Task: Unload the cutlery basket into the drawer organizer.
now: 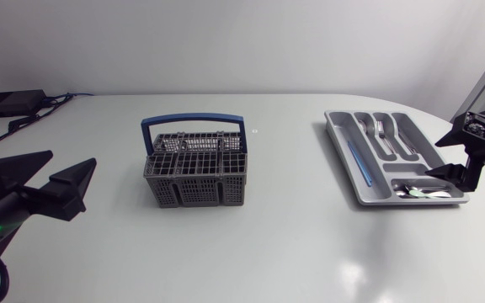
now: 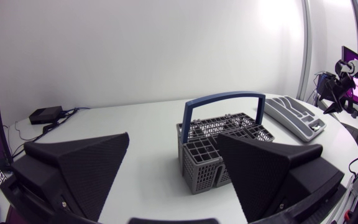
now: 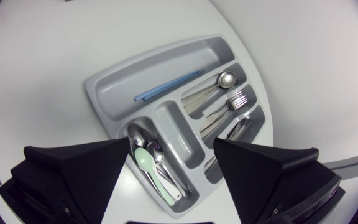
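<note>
The grey cutlery basket [image 1: 196, 168] with a blue handle stands at the table's middle; no cutlery shows in it. It also shows ahead of my open, empty left gripper [image 2: 173, 137], which rests at the table's left [image 1: 72, 158]. The grey drawer organizer [image 1: 343, 143] lies at the right. My right gripper [image 1: 434, 158] hangs open above its near end, holding nothing. Under that gripper [image 3: 171, 142], a mint green spoon [image 3: 148, 163] lies with metal spoons in a small compartment. Other compartments hold two blue sticks [image 3: 166, 85], forks [image 3: 229, 102] and knives [image 3: 235, 127].
A black box [image 1: 7, 103] with cables sits at the far left corner of the table. The organizer [image 3: 104, 93] lies close to the table's right edge. Bare tabletop stretches between basket and organizer.
</note>
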You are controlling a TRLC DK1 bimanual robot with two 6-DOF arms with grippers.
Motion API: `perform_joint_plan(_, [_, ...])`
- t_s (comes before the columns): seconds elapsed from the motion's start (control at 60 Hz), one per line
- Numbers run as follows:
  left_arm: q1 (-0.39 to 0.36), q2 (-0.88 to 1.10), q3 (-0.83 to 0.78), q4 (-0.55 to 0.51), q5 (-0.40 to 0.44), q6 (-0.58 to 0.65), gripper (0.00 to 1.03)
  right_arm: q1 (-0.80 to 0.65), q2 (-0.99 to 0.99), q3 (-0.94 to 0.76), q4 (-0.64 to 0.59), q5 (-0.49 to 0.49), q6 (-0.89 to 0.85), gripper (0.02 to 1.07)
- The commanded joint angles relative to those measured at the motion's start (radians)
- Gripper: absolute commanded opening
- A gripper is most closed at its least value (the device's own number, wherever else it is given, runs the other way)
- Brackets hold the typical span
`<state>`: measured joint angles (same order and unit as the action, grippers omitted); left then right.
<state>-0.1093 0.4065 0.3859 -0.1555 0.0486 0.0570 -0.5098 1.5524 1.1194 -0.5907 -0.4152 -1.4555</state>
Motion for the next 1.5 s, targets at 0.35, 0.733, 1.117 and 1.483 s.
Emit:
perform_joint_plan(0.35, [0.066,-0.24,-0.235,0.095,-0.03,-0.029,0.99,0.065,-0.558,-0.458,0.391,0.035,0.65,1.03])
perform_joint_plan(0.733, [0.109,-0.406,-0.386,0.155,-0.049,-0.057,0.99,0.221,-0.948,-0.699,0.471,0.213,0.842,1.03])
perform_joint_plan(1.117, [0.109,-0.406,-0.386,0.155,-0.049,-0.057,0.99,0.295,-1.273,-0.874,0.479,0.322,0.945,1.03])
perform_joint_plan(1.483, [0.109,-0.406,-0.386,0.155,-0.049,-0.057,0.99,0.394,-1.413,-0.981,0.519,0.383,1.138,1.03])
